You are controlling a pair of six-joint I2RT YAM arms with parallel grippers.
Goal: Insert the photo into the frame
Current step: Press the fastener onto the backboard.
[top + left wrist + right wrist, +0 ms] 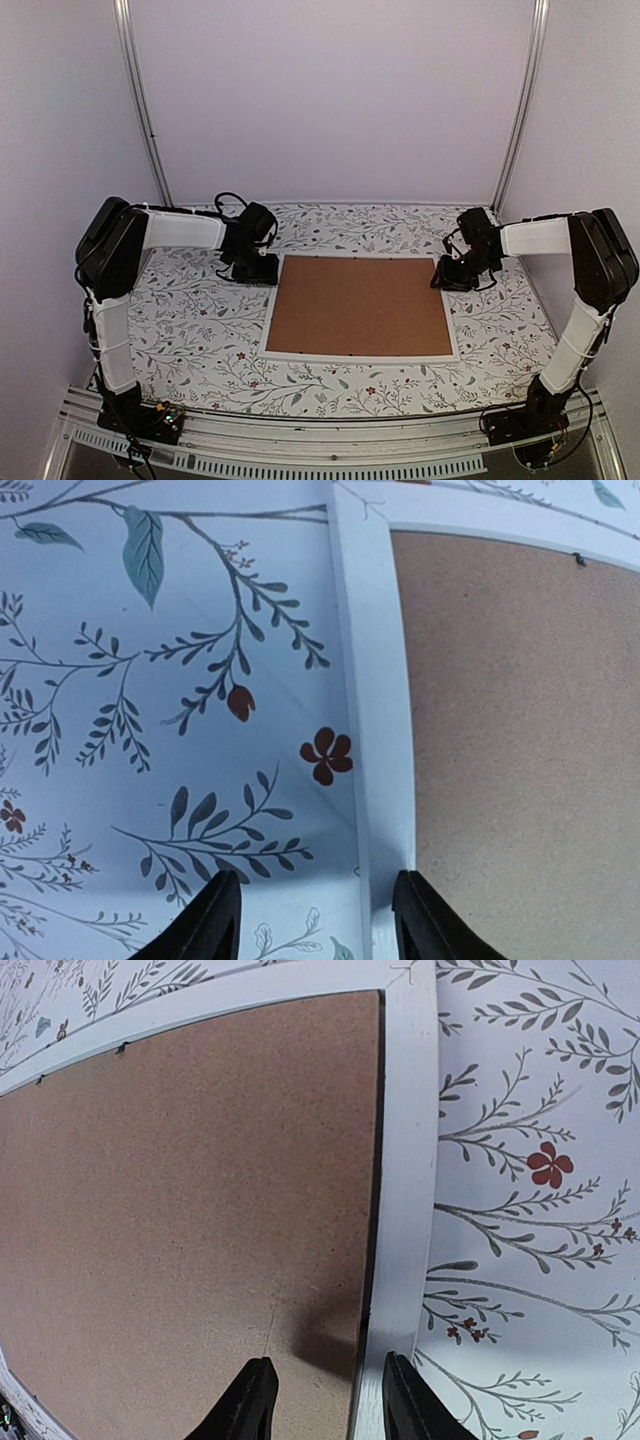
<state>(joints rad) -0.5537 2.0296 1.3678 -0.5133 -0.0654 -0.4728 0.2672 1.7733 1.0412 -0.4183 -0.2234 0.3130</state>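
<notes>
The frame (362, 355) lies flat at the table's middle, its thin white rim around a plain brown backing board (360, 305) that fills it. The photo is hidden. My left gripper (258, 272) is open and empty at the frame's far left corner; in the left wrist view its jaws stand either side of the white rim (375, 710). My right gripper (447, 280) is open and empty at the frame's far right edge; in the right wrist view one jaw is over the board (190, 1220), the other over the rim (405, 1190).
The table carries a floral-patterned cloth (190, 320). Plain walls with metal rails (140, 100) close in the back and sides.
</notes>
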